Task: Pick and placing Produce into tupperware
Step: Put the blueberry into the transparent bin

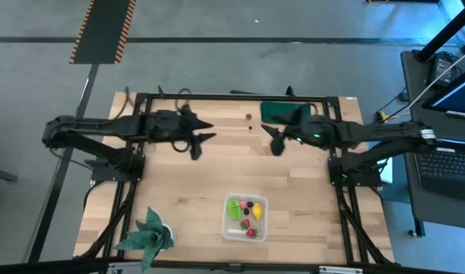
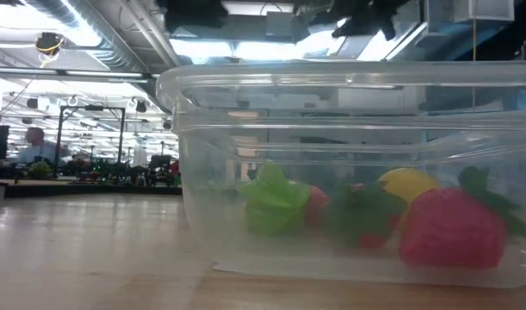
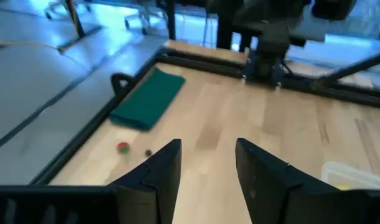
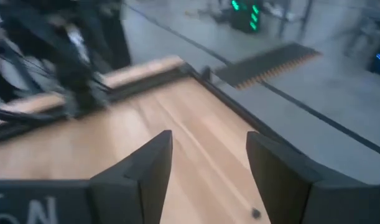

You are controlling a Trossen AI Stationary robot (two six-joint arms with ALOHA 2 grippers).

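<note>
1. Tupperware (image 2: 349,172): right side cut off by low view's edge; in left wrist view only a corner shows.
2. Two tiny pieces (image 1: 249,122) on bench: too small to identify.
3. Fruit (image 2: 275,200) inside: blurred through plastic.

Both arms stretched horiz. toward table centre, wrists facing each other w/ a wide gap between. Left gripper (image 1: 202,139) hovers above the table, fingers (image 3: 157,180) parted, nothing betw. them. Right gripper (image 1: 272,140) likewise up in the air, fingers (image 4: 143,171) apart & empty.
</note>
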